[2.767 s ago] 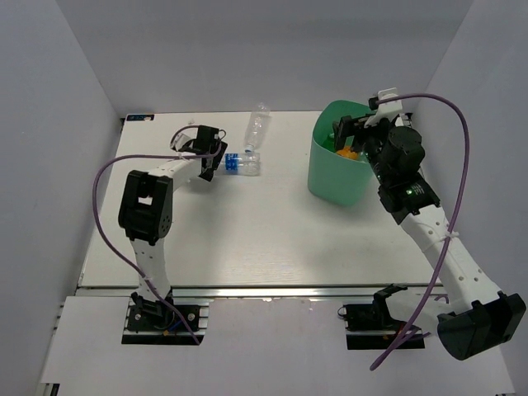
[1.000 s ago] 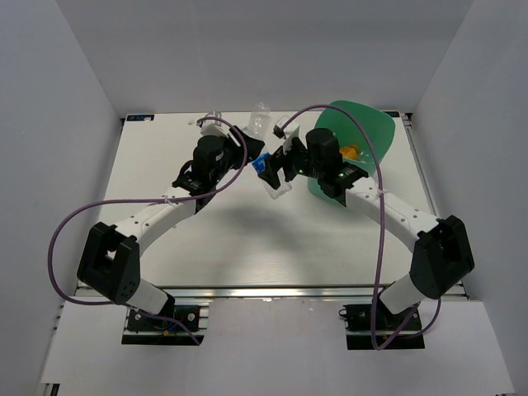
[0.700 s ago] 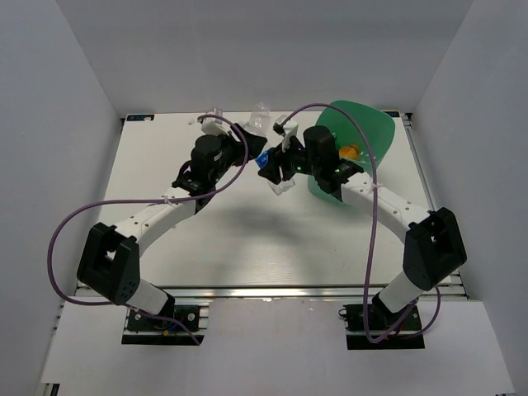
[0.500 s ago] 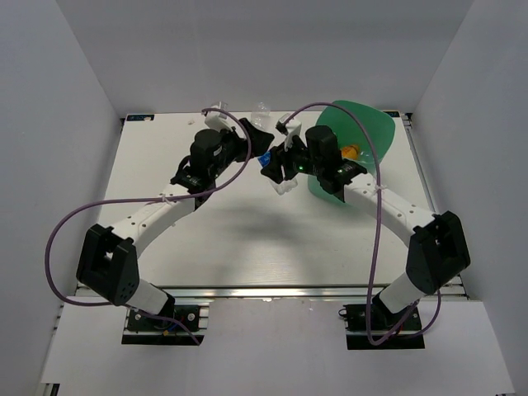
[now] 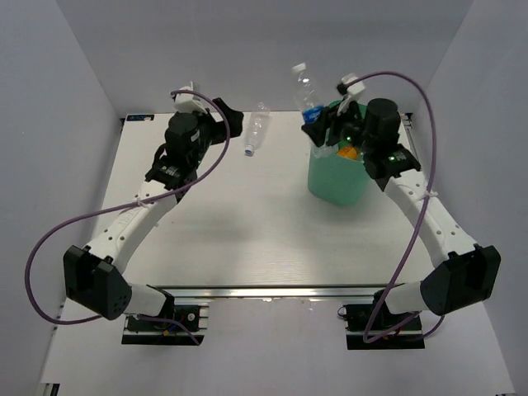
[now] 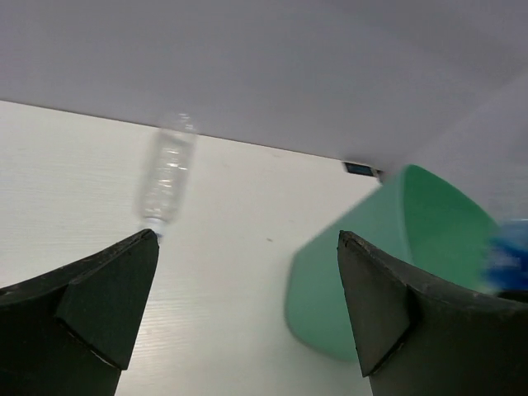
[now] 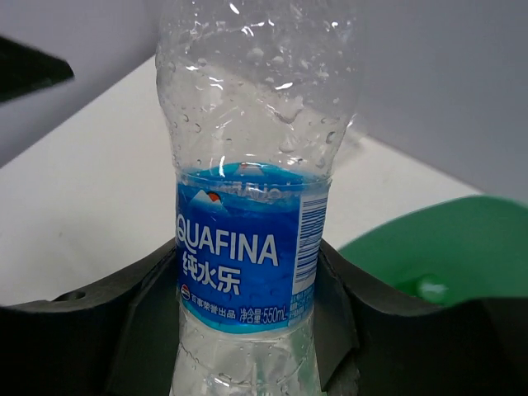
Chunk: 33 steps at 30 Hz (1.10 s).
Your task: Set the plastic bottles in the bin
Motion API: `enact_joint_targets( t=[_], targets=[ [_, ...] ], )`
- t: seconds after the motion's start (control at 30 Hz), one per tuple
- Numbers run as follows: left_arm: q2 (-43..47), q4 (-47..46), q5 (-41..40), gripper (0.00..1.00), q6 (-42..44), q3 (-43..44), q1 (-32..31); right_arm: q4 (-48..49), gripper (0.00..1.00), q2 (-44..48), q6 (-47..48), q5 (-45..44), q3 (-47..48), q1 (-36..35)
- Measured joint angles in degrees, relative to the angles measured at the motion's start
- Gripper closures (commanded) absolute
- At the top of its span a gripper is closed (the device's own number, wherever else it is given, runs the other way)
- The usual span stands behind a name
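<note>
My right gripper (image 5: 318,126) is shut on a clear plastic bottle with a blue label (image 5: 307,92), held upright above the left rim of the mint-green bin (image 5: 334,177). In the right wrist view the pads (image 7: 139,318) clamp the bottle (image 7: 252,247) just below its label, with the bin's opening (image 7: 450,247) behind. An orange object (image 5: 349,153) lies inside the bin. Another clear bottle (image 5: 256,129) lies on the table at the back. My left gripper (image 5: 233,124) is open and empty just left of it; its wrist view shows that bottle (image 6: 167,172) and the bin (image 6: 375,256) ahead.
White walls close the table in at the back and on both sides. A small dark tag (image 6: 361,168) sits at the table's back edge by the bin. Purple cables loop off both arms.
The blue-labelled bottle passed from my left gripper to my right. The right arm carried it back over the bin's rim. The left gripper opened and drew back to the left.
</note>
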State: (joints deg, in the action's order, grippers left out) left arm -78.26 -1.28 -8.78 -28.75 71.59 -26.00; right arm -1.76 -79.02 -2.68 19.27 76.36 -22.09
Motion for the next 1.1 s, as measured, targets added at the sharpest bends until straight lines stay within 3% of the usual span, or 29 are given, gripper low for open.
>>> enact_joint_targets(
  t=[0.1, 0.17, 0.2, 0.27, 0.3, 0.37, 0.57, 0.67, 0.9, 1.1],
  targets=[
    [-4.76, 1.20, 1.60, 0.02, 2.05, 2.80, 3.89, 0.00, 0.82, 0.59, -0.61, -1.03, 3.80, 3.78],
    [-9.70, 1.07, 4.70, 0.02, 4.92, 5.51, 5.73, -0.09, 0.76, 0.90, -1.09, -1.88, 5.42, 6.40],
    [-12.61, 0.70, 6.47, 0.02, 7.39, 6.91, 6.38, -0.15, 0.56, 0.90, -1.46, -2.23, 6.12, 7.98],
    [-17.88, 0.94, 10.10, 0.02, 11.80, 9.40, 6.95, -0.63, 0.34, 0.87, -1.73, -2.89, 6.45, 11.04],
    [-20.92, 1.53, 12.02, 0.02, 14.29, 11.56, 6.95, -1.40, 0.17, 0.85, -1.97, -3.21, 6.40, 12.39],
    [-27.36, 4.46, 15.13, 0.02, 18.53, 17.31, 6.86, -1.88, 0.11, 0.76, -1.38, -3.85, 5.60, 14.51],
    [-45.75, 13.00, 19.80, 0.02, 25.33, 37.97, 6.69, -3.45, 0.10, 1.36, 2.71, -4.13, 3.32, 14.67],
    [-51.52, 15.85, 20.44, 0.02, 26.56, 43.67, 6.71, -3.23, 0.11, 3.96, 4.52, -5.40, 2.54, 14.53],
    [-56.98, 20.44, 21.86, 0.02, 29.31, 44.48, 7.10, -0.15, 0.11, 13.60, 6.29, -6.73, -1.14, 14.56],
    [-60.54, 21.35, 22.47, 0.02, 29.38, 45.62, 7.15, 2.78, 0.11, 15.76, 6.08, -6.75, -3.43, 14.56]
  ],
)
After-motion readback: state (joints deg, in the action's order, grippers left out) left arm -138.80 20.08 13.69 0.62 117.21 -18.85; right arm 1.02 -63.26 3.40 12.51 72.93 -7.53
